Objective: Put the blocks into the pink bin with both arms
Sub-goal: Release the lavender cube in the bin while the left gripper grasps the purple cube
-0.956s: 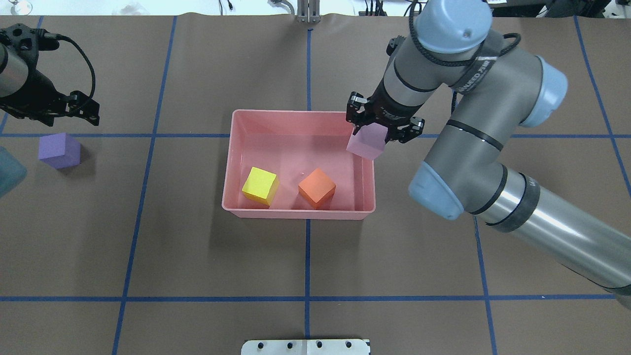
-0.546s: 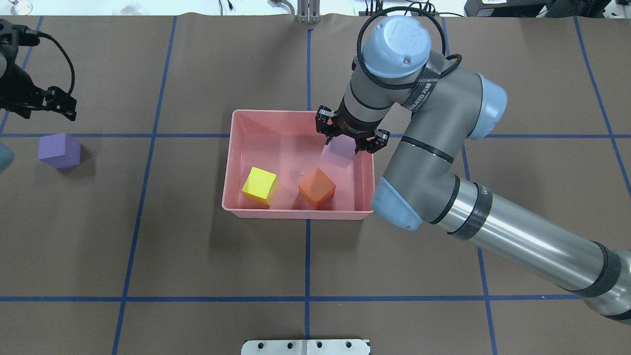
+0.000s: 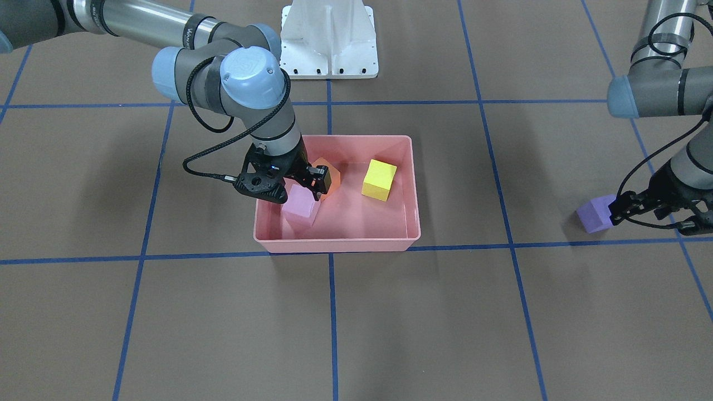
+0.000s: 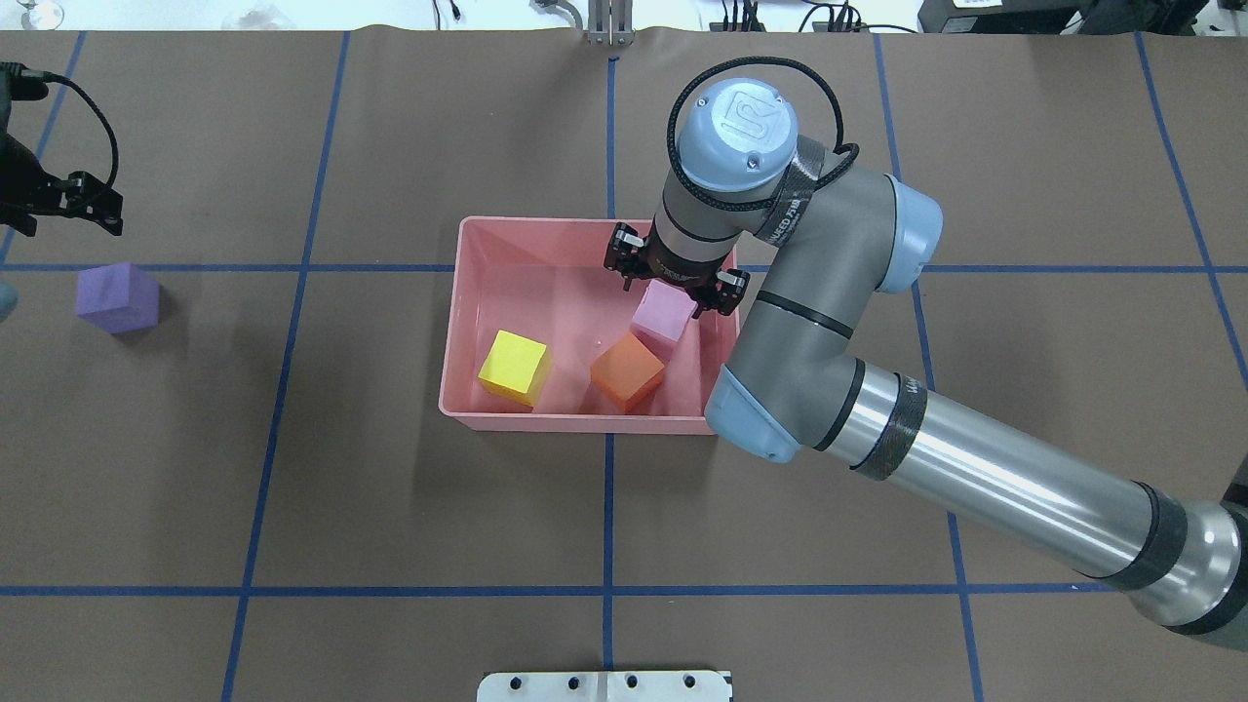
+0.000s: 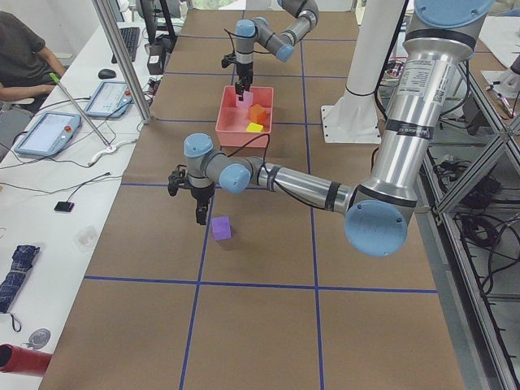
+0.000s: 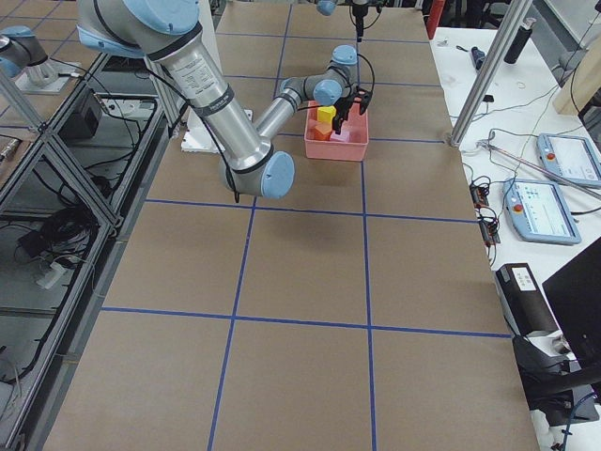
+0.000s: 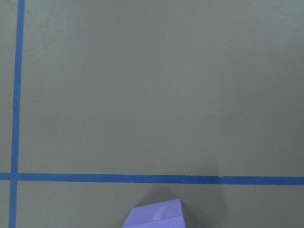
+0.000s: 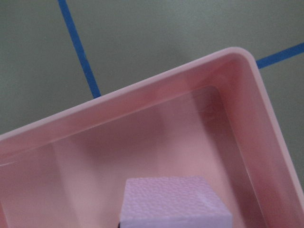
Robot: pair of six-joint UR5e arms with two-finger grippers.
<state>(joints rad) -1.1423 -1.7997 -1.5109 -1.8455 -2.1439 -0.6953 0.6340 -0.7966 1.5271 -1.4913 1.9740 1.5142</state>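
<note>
The pink bin sits mid-table with the yellow block and the orange block on its floor. My right gripper reaches down inside the bin's right half, opening to let go of the light pink block, which sits low beside the orange one. The right wrist view shows that block close under the camera. Far to the left, the purple block lies on the table. My left gripper stands open just beyond it, touching nothing. Only the block's top shows in the left wrist view.
Blue tape lines cross the brown table cover. The robot's white pedestal stands behind the bin. In the exterior left view a person sits at a side bench with tablets.
The right arm swung left over the bin's rim and lowered the light pink block into the bin beside the orange one. The left gripper drifted further left, away from the bin.
</note>
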